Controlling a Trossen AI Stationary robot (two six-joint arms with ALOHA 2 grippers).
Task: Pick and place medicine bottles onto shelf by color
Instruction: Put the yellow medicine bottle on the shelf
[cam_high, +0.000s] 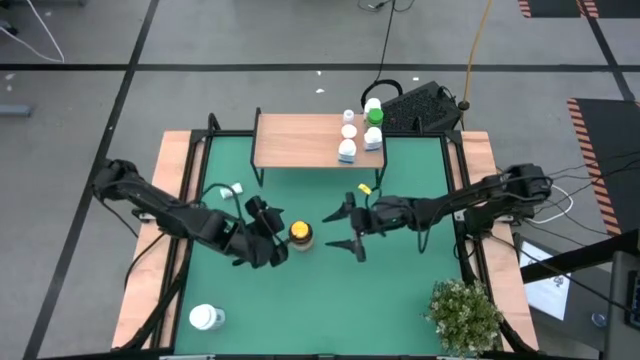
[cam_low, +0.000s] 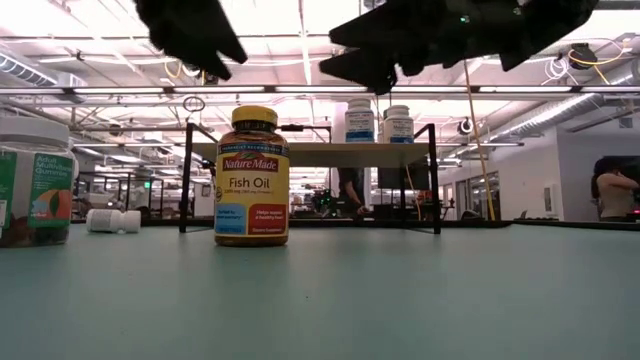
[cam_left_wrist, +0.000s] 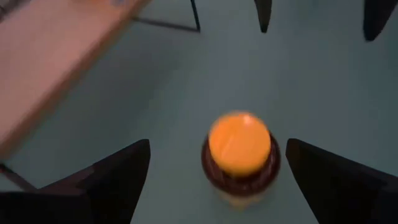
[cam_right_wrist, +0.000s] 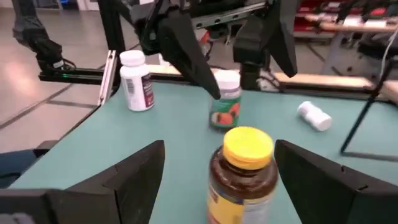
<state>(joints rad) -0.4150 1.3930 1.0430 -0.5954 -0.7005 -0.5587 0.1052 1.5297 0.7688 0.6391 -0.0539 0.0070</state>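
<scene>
An amber bottle with a yellow cap (cam_high: 300, 235) stands upright on its base on the green table top, labelled Fish Oil in the low view (cam_low: 252, 177). My left gripper (cam_high: 268, 232) is open just left of it and above it; in its wrist view the cap (cam_left_wrist: 239, 143) shows between the two fingers, apart from both. My right gripper (cam_high: 348, 226) is open and faces the bottle (cam_right_wrist: 242, 177) from the right with a gap. The shelf (cam_high: 300, 142) stands at the far side and bears several white bottles and a green-capped one (cam_high: 374, 116) on its right end.
A white bottle (cam_high: 232, 190) lies on its side at the far left of the table. Another white-capped bottle (cam_high: 206, 318) stands near the front left corner. A potted plant (cam_high: 465, 315) occupies the front right corner. Bare green surface lies between the bottle and the shelf.
</scene>
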